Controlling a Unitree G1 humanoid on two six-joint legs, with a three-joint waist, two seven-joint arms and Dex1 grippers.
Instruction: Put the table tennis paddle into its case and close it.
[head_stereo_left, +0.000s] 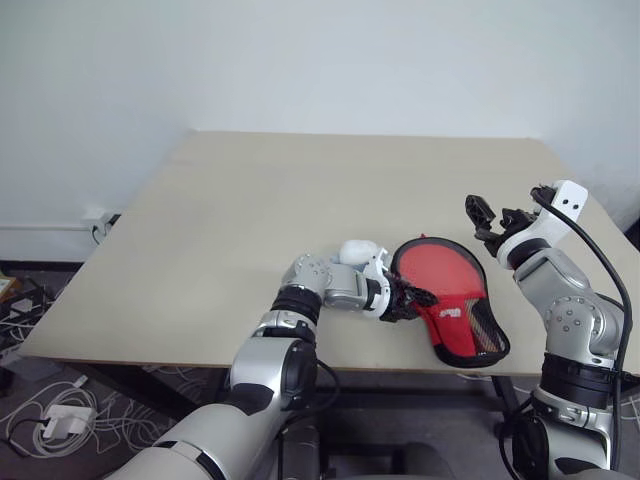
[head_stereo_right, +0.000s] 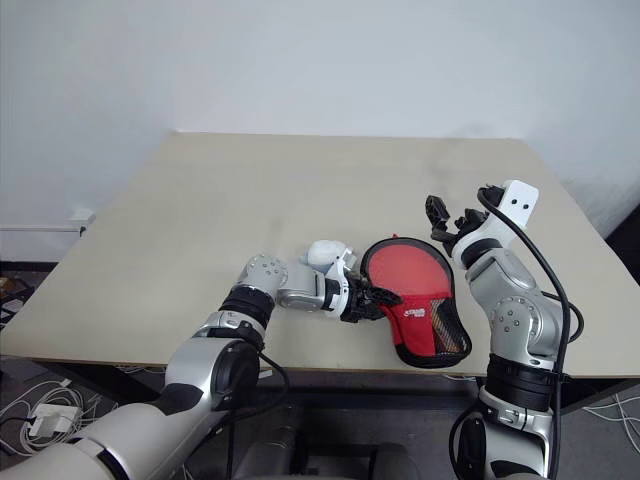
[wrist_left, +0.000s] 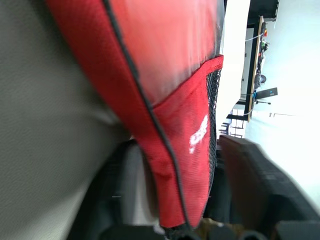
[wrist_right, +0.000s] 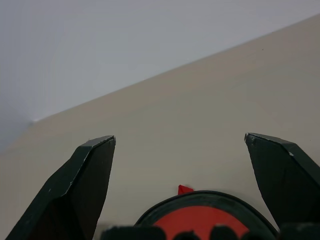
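The soft paddle-shaped red case with black rim and black mesh at its narrow end (head_stereo_left: 450, 300) lies flat near the front edge of the pale beige tabletop (head_stereo_left: 300, 200), its long axis running from the rounded end, farther from the robot, to the mesh end nearest the robot and a little to its right. The left end effector (head_stereo_left: 412, 297) reaches in from the case's left side and sits right at the black rim, roughly midway along that edge; in the left wrist view the red fabric and its black piping pass between the two black fingers (wrist_left: 260, 185), which look partly closed around the edge, so it appears to be gripping the case there, though actual contact is hard to confirm. The right end effector (head_stereo_left: 503, 218) hovers above the tabletop to the right of the case's rounded end, pointing away from the robot, its fingers spread wide and holding nothing. The table tennis paddle itself is inside the case, its red face showing through the clear window. The left arm is plainly the nearer one, so whatever closing remains most likely runs along that rim from where it sits.
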